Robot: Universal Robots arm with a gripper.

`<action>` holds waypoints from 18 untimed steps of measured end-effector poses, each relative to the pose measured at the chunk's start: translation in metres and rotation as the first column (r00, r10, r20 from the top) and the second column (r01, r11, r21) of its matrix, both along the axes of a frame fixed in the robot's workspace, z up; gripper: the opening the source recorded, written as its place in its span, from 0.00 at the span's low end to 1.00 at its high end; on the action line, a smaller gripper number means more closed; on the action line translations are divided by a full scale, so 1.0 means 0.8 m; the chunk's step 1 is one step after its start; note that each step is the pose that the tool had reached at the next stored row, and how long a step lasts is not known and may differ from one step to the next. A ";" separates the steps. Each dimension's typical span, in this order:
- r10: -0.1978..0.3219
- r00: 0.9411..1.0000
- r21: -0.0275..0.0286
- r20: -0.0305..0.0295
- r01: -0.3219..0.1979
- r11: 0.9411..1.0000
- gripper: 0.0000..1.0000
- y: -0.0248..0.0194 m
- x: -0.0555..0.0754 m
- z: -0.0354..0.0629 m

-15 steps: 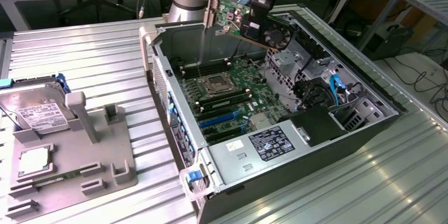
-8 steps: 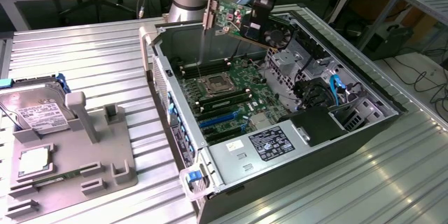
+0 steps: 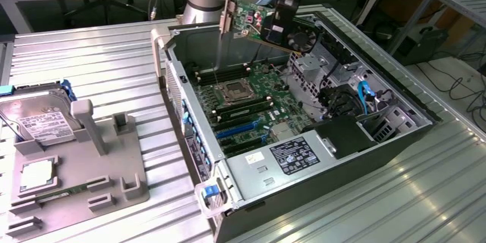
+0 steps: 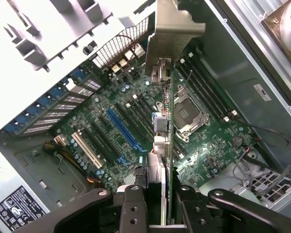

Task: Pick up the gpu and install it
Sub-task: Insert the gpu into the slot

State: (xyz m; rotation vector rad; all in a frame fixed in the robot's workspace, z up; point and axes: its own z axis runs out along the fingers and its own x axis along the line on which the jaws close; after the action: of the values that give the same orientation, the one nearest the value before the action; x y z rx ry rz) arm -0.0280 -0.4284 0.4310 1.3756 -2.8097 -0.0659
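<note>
While my gripper (image 3: 283, 20) hangs over the far end of the open case (image 3: 176, 95), it is clenched on the gpu (image 3: 262, 27). The card is up in the air, above the case rim, touching nothing but my fingers. In the exterior view it sits tilted. Its fan (image 3: 301, 39) is at the end toward the exterior view's right, and its bracket (image 3: 224, 20) stands upright at the end toward the exterior view's left.

From the wrist I see the gpu (image 4: 168, 145) edge-on, pinched between my two fingers (image 4: 133, 208), with the gripper (image 4: 157, 206) partly open across the card's thickness. The bracket (image 4: 172, 34) is at the end away from my fingers. Beneath the card lies the board (image 4: 111, 145), well apart from it. A blue slot (image 4: 121, 127) runs to one side of the card's line, and the socket (image 4: 189, 114) lies to the other side. The card is not seated in any slot.

In the exterior view the board (image 3: 254, 103) lies flat in the case, with the supply (image 3: 292, 155) at the near end. Toward the exterior view's left, well apart from the case, a drive (image 3: 38, 120) leans in a grey fixture (image 3: 106, 157) on the ribbed table (image 3: 91, 55).
</note>
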 end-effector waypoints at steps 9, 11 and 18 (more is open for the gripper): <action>0.051 0.999 0.000 0.000 -0.051 0.999 0.28 -0.0008 0.000 0.000; 0.063 0.998 0.000 0.000 -0.063 0.998 0.28 -0.0009 0.000 0.000; 0.119 0.993 0.000 0.000 -0.119 0.993 0.28 -0.0010 0.000 0.000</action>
State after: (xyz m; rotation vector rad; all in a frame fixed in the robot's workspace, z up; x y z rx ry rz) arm -0.0281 -0.4292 0.4310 1.5390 -2.7208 -0.0645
